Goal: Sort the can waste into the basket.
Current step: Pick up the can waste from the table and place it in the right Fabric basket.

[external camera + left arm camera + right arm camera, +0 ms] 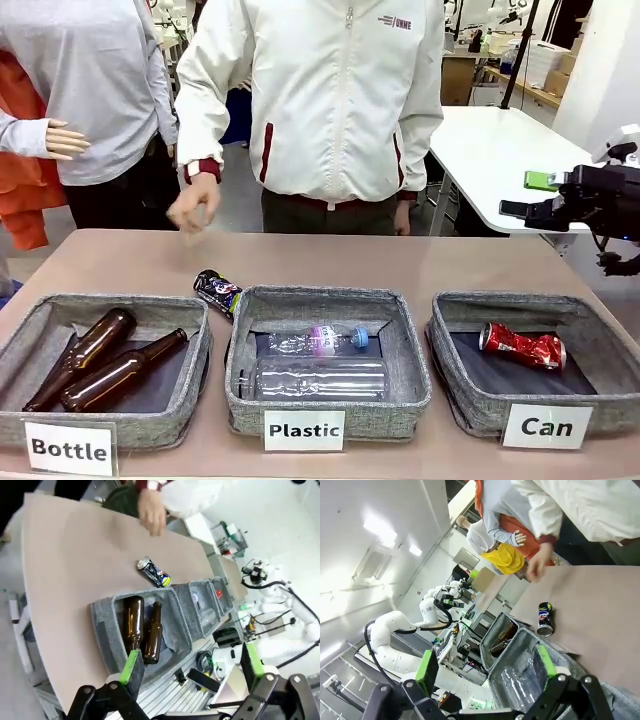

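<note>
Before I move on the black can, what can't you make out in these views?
- black can: front view, its near end dips behind the corner of the Plastic basket; print too small to read.
- red can: left wrist view, a tiny far-off speck; shape unreadable.
- person's hand: left wrist view, motion-blurred; fingers indistinct.

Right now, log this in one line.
shiny red crushed can: in grey woven Can basket | black printed crushed can: on table | left gripper: open | right gripper: open
</note>
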